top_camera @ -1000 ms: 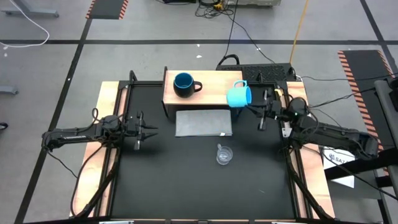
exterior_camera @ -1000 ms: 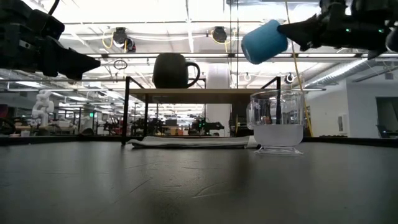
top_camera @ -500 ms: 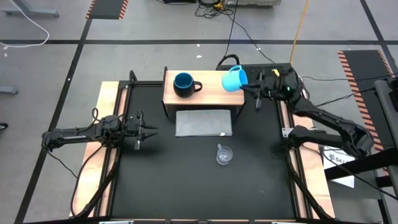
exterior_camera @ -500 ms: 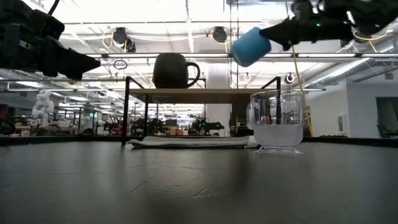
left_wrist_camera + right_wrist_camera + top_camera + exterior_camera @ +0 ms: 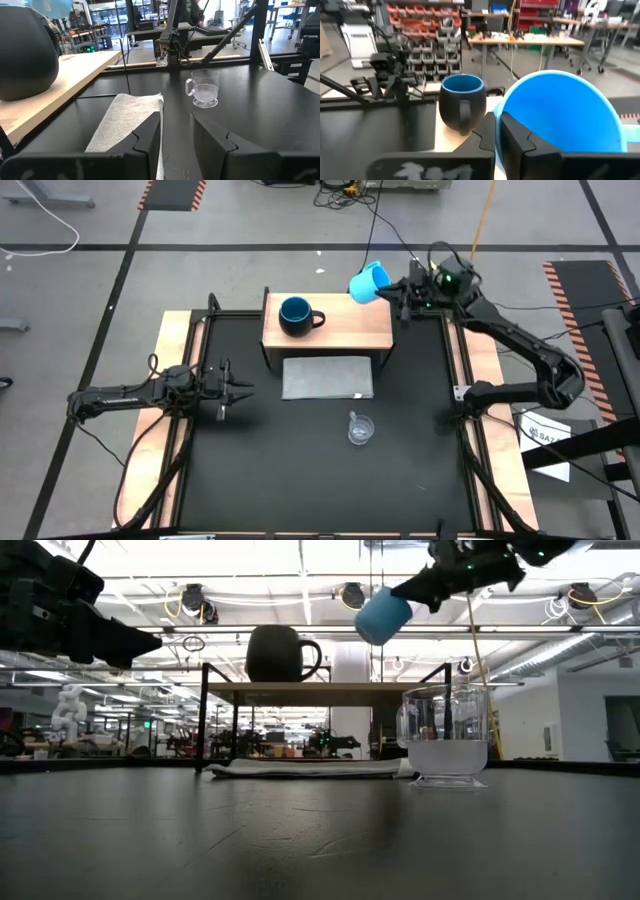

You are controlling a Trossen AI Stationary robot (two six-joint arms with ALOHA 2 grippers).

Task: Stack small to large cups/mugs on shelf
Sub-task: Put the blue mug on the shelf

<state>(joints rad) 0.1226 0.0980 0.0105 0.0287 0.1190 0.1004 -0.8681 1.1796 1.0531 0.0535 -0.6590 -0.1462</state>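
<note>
A light-blue mug (image 5: 368, 283) hangs in the air over the far right corner of the wooden shelf (image 5: 345, 332), with my right gripper (image 5: 395, 288) shut on it. On the shelf's left part a dark navy mug (image 5: 296, 315) stands on its base, handle toward the right. The small clear cup (image 5: 360, 429) sits on the black table nearer the front. Over the table's left side my left gripper (image 5: 240, 388) is open, with nothing between its fingers (image 5: 150, 135). My right gripper pinches the light-blue mug's wall at the rim (image 5: 506, 107), one finger (image 5: 520, 132) seemingly inside the mouth and the other outside. The fingers come about level from the table's right. The mug is lifted clear of the shelf and tipped, its mouth (image 5: 392, 602) toward the gripper.
A flat grey mat (image 5: 327, 377) lies on the table just in front of the shelf. The shelf's right half is bare wood. Dark frame rails (image 5: 455, 380) run along the table's sides, and cables (image 5: 420, 255) lie behind the far edge.
My right gripper has carried the light-blue mug up, toward the table's far edge and a little left, from beside the shelf's right end to above its far right corner. The mug has stayed in the shut fingers, clear of everything.
</note>
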